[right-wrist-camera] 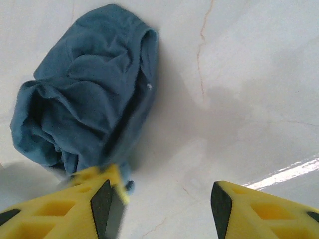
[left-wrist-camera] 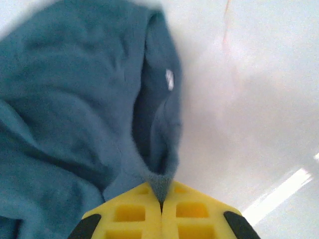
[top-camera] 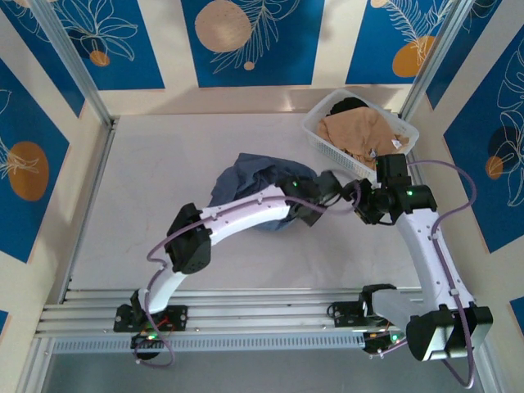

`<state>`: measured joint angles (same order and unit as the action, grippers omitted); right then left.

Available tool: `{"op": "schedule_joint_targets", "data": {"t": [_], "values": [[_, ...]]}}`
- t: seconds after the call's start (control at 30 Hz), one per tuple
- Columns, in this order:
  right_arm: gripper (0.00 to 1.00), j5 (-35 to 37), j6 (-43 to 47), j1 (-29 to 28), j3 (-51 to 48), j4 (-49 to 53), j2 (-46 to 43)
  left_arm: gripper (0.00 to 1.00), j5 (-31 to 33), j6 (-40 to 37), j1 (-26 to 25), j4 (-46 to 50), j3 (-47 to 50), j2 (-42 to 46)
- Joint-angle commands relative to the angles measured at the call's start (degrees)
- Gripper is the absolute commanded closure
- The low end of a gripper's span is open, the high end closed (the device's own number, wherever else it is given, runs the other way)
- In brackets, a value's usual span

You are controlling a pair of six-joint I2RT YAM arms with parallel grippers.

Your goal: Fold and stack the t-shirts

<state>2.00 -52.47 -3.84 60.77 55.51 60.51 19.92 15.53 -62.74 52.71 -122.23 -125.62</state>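
Observation:
The slate-blue t-shirt point(top-camera: 250, 182) lies crumpled in a heap at the middle of the table. My left gripper point(left-wrist-camera: 161, 201) is shut on its ribbed collar edge, and the blue t-shirt point(left-wrist-camera: 75, 114) bunches away from the jaws. From the top the left gripper point(top-camera: 318, 199) sits at the heap's right edge. My right gripper point(right-wrist-camera: 158, 199) stands open above bare table, just right of the blue t-shirt point(right-wrist-camera: 84, 94), with nothing between its fingers. From above the right gripper point(top-camera: 354, 196) is close beside the left one. The tan-beige t-shirt point(top-camera: 360, 135) lies in the basket.
The white lattice basket point(top-camera: 321, 137) stands at the back right, close behind the right arm, with a dark item beside the tan shirt. Bare white tabletop point(top-camera: 147, 180) spreads left of the heap. Metal rails point(top-camera: 246, 315) run along the near edge.

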Motion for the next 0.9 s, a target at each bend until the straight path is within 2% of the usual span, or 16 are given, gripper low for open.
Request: {"op": "schedule_joint_targets", "data": {"t": [0.0,0.1,0.17,0.27,0.43,0.53,0.7,0.87], "values": [[0.43,1.3,0.5,0.0,-0.1,2.1,-0.4,1.00,-4.9,3.8,2.6,4.5,-12.7,4.3],[0.43,1.8,0.5,0.0,0.1,1.8,-0.5,1.00,-10.2,8.4,6.3,5.7,-22.8,5.3],[0.43,1.8,0.7,0.0,0.2,1.3,-0.4,1.00,-13.9,12.0,9.6,4.2,-26.1,7.2],[0.44,1.5,1.1,-0.3,0.7,0.6,0.4,1.00,-19.1,17.9,15.8,0.0,-26.6,11.9],[0.44,0.3,1.8,-2.4,1.7,-1.5,2.7,1.00,-21.1,21.6,28.1,-0.4,-25.4,20.1],[0.41,-0.7,1.9,-5.2,2.1,-3.1,5.7,1.00,-20.5,21.3,35.8,0.5,-18.5,25.9],[0.39,-2.3,-0.3,-13.6,2.7,-6.5,13.6,1.00,-20.2,22.3,47.5,-1.1,2.6,36.0],[0.39,-4.8,-5.0,-21.5,0.9,-13.0,22.8,1.00,-17.4,22.1,52.5,-2.2,17.4,42.1]]}}
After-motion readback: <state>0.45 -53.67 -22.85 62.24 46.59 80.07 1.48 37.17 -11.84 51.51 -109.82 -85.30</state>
